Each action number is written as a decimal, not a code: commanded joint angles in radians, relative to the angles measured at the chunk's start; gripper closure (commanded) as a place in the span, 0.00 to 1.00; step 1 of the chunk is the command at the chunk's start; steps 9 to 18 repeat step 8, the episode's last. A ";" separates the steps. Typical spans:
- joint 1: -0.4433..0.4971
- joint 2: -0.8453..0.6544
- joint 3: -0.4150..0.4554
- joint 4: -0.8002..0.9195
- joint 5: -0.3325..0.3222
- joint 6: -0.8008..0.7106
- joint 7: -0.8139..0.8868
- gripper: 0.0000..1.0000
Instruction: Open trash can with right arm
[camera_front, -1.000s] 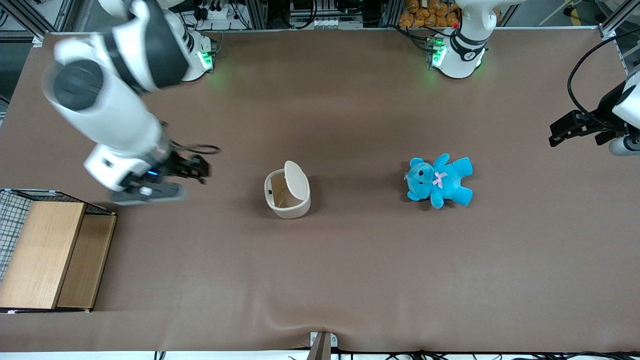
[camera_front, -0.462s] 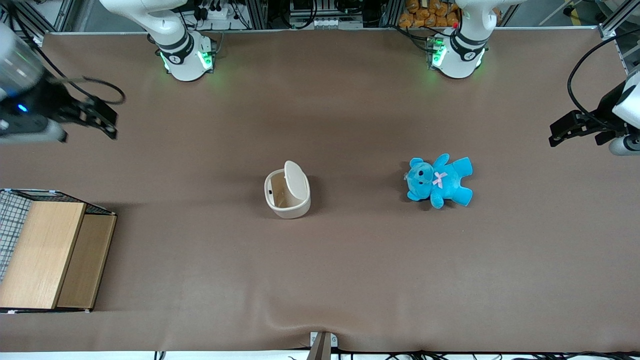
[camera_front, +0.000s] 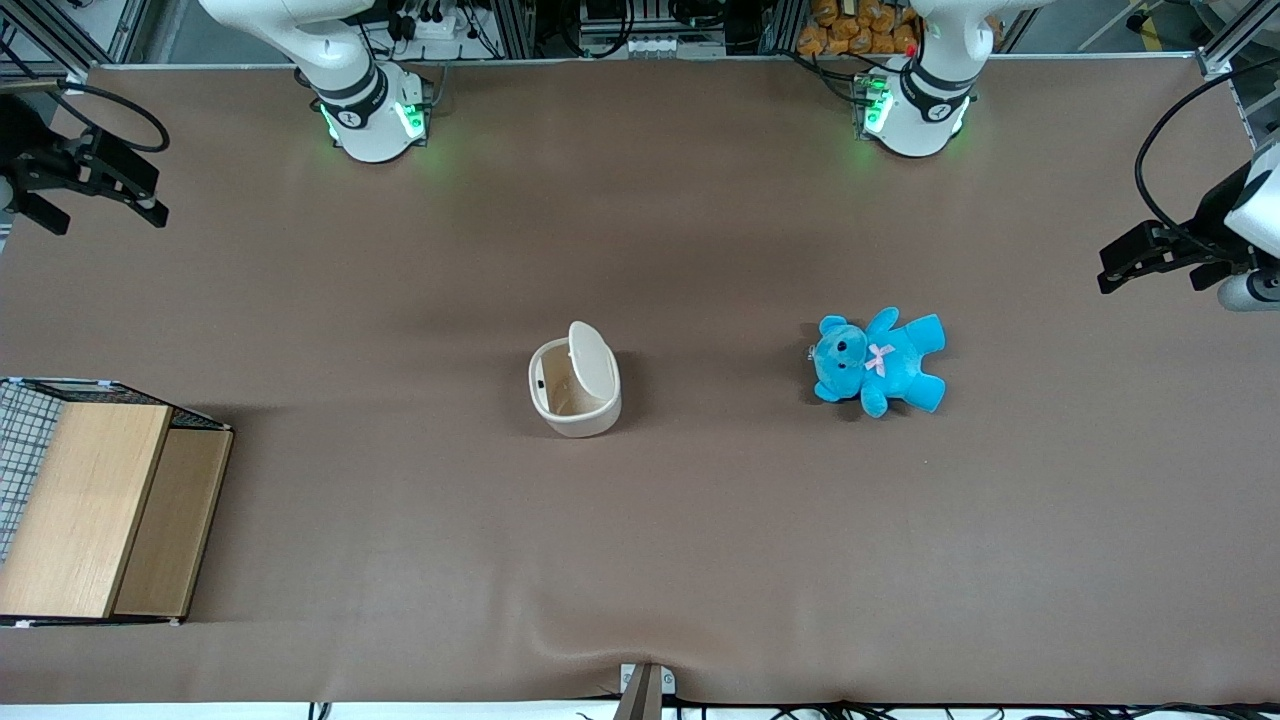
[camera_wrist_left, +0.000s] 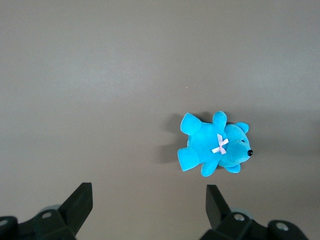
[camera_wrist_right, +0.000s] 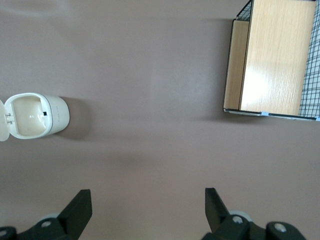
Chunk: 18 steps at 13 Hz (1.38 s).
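The cream-white trash can (camera_front: 574, 388) stands mid-table with its flip lid (camera_front: 592, 361) raised and the tan inside showing. It also shows in the right wrist view (camera_wrist_right: 35, 115), lid swung back. My right gripper (camera_front: 105, 205) is high up at the working arm's end of the table, far from the can and farther from the front camera than it. Its fingers (camera_wrist_right: 80, 210) are spread wide and hold nothing, with bare table between them.
A wooden box with wire mesh (camera_front: 95, 510) sits at the working arm's end of the table, nearer the front camera; it shows in the right wrist view (camera_wrist_right: 272, 57). A blue teddy (camera_front: 880, 362) lies toward the parked arm's end.
My right gripper has pulled away from beside the trash can, rising and swinging out to the working arm's end of the table. The can's lid stays up.
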 joint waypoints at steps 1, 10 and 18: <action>-0.004 -0.043 -0.006 -0.069 0.014 0.022 -0.014 0.00; -0.005 -0.038 -0.010 -0.069 0.014 0.011 -0.041 0.00; -0.005 -0.038 -0.010 -0.069 0.014 0.011 -0.041 0.00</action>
